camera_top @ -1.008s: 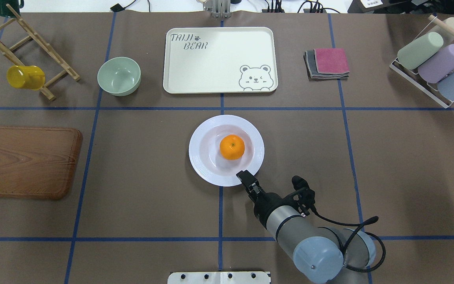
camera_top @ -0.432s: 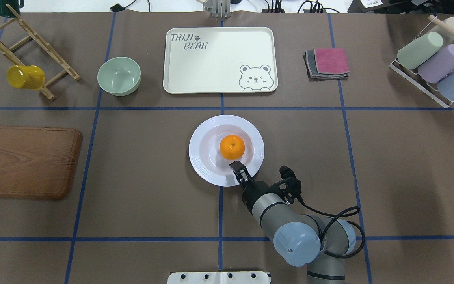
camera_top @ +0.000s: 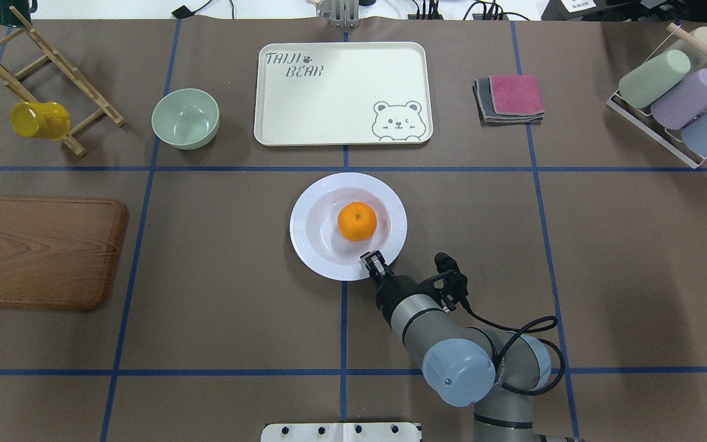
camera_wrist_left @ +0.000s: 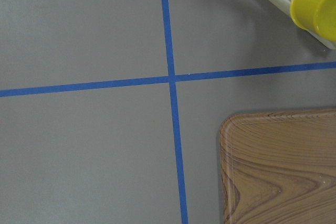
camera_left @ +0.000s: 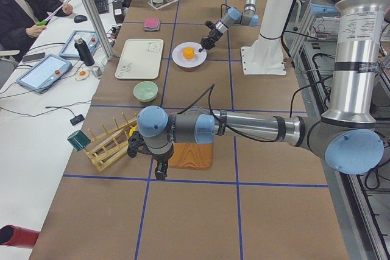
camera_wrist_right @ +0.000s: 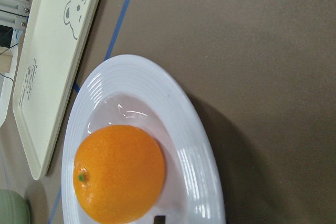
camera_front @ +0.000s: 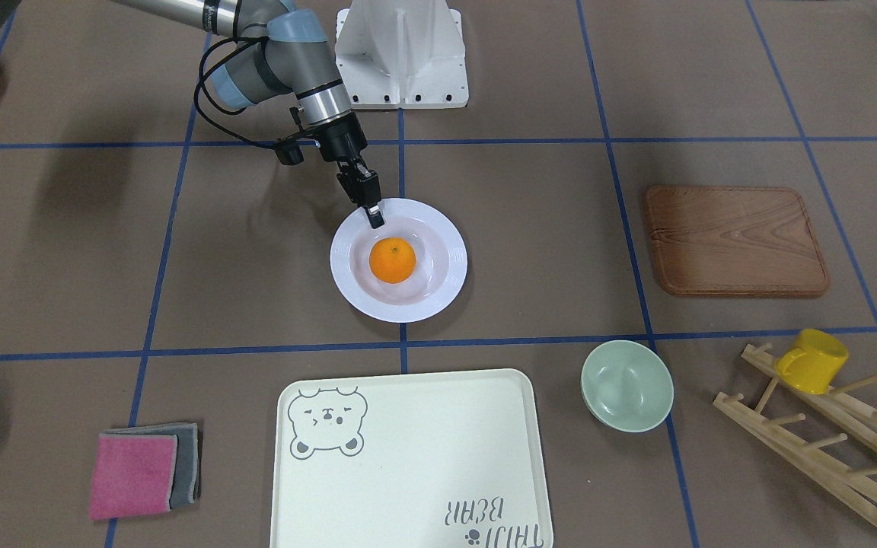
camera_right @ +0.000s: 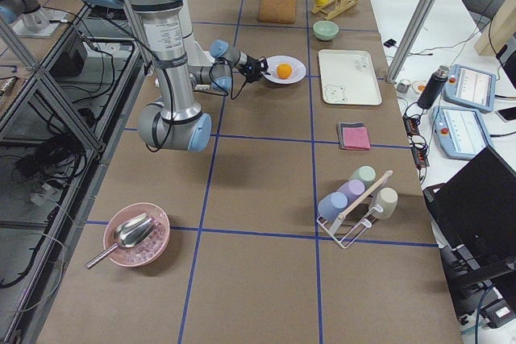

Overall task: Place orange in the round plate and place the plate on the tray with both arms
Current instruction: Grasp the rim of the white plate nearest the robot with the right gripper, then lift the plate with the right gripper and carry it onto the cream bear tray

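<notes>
Mid-bench (camera_top: 206, 276), shows orange (camera_top: 357, 221) seated in sunken centre of round plate (camera_top: 313, 245), with plate near tray (camera_top: 341, 92) but not touching it. Has right gripper (camera_top: 370, 263) at plate's robot-side rim, jaws closing on that rim, one fingertip (camera_wrist_right: 160, 217) lying on top in wrist view. Puts left gripper (camera_left: 159, 173) high over bench beside wooden board (camera_wrist_left: 283, 171), near yellow mug (camera_wrist_left: 317, 3); cannot tell jaws apart or together there.

Arms (camera_top: 413, 314) silver-grey, lt-blue joint caps (camera_top: 456, 370); blk tool (camera_top: 371, 259), blk cable (camera_top: 501, 325); white base (camera_front: 400, 53).
</notes>
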You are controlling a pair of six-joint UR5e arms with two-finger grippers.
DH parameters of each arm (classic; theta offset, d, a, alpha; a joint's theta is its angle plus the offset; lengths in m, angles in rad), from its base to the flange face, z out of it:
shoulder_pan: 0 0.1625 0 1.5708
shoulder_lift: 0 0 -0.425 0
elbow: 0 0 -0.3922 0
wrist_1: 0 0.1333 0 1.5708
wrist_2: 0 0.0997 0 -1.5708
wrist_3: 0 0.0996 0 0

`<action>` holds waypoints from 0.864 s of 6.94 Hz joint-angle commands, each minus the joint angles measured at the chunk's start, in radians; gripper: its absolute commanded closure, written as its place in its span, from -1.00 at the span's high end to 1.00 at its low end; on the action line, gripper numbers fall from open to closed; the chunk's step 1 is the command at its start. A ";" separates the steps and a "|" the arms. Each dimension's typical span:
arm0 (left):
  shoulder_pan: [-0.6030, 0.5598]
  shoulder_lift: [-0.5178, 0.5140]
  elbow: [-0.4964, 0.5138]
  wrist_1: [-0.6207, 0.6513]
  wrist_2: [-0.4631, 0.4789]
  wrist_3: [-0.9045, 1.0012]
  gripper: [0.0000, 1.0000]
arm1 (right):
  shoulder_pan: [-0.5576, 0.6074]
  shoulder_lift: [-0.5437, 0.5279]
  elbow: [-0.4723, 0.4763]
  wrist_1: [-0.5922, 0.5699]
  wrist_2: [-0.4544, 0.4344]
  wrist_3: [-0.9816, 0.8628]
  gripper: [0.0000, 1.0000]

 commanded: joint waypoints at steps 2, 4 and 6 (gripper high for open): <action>-0.001 0.079 -0.069 0.000 0.000 -0.001 0.98 | 0.003 -0.006 0.055 0.006 -0.049 0.000 -1.00; -0.017 0.127 -0.132 0.003 0.009 -0.015 0.98 | 0.017 0.000 0.130 0.006 -0.085 0.006 -1.00; -0.031 0.137 -0.152 0.003 0.012 -0.014 0.98 | 0.096 0.014 0.142 -0.002 -0.085 0.022 -1.00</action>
